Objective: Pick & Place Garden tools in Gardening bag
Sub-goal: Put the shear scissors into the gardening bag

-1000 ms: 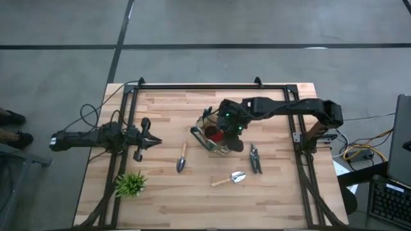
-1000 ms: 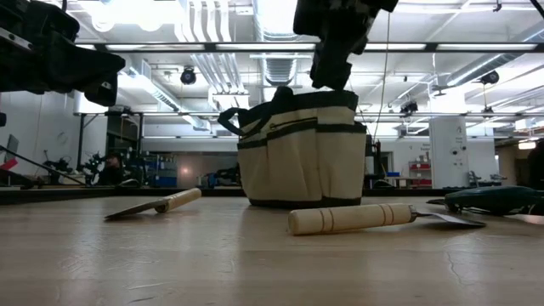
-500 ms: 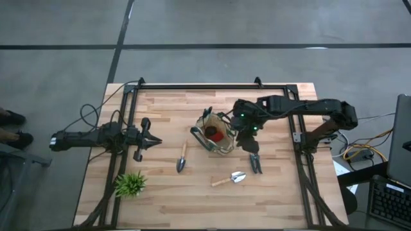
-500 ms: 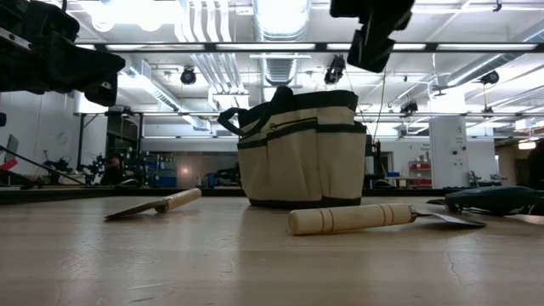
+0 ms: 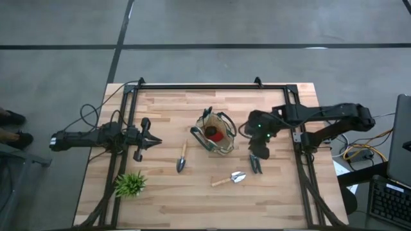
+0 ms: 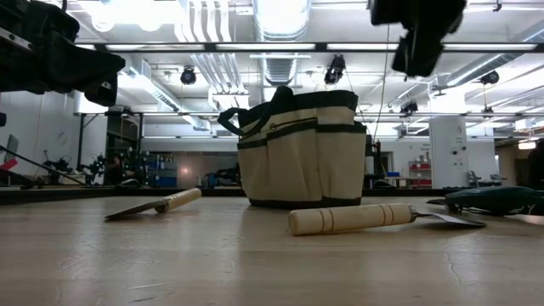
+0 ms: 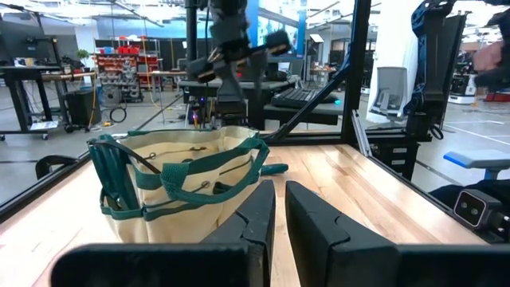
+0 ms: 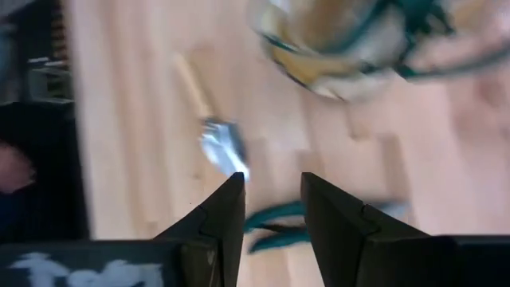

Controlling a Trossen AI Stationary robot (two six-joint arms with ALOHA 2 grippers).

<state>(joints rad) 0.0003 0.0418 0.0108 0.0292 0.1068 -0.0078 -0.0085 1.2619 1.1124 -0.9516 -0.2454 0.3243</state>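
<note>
Right gripper (image 5: 260, 151) above pruning shears (image 5: 255, 165), fingers apart, empty, left gripper (image 5: 153, 142) fingers narrow

No readable text, label, brand, number or sign shows in any view.

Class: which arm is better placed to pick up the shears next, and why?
The right. Its gripper hangs open just above the shears, beside the bag. The left gripper waits at the table's far left edge.
</note>
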